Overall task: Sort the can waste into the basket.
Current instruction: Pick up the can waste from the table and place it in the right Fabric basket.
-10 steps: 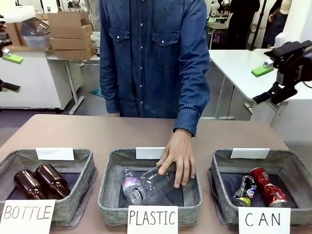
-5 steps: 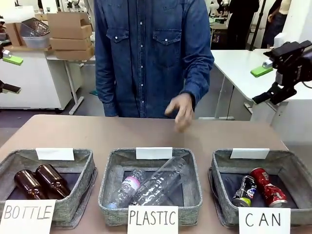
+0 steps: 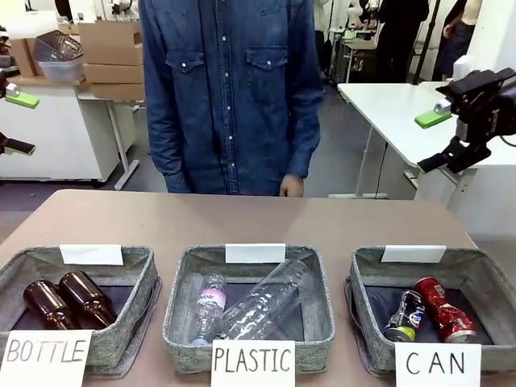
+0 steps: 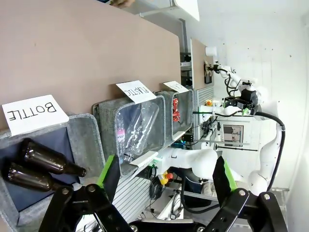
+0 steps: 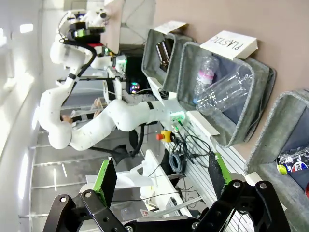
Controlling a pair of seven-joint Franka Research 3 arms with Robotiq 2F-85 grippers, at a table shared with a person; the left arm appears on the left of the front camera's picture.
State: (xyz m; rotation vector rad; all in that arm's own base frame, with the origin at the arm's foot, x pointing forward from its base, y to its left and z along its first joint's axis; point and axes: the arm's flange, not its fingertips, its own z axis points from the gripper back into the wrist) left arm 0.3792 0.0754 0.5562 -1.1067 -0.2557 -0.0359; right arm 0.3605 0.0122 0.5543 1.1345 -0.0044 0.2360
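Three grey baskets in a row: BOTTLE basket [image 3: 121, 339], PLASTIC basket [image 3: 181, 322], CAN basket [image 3: 492, 282]. Each carries two white signs, six signs in all. Two brown bottles [image 3: 68, 300] in the first. Two clear plastic bottles [image 3: 254, 310] in the second. Two cans in the third: one red can [image 3: 445, 310], one black-and-silver can [image 3: 405, 316]. One person [image 3: 226, 89] at far side.
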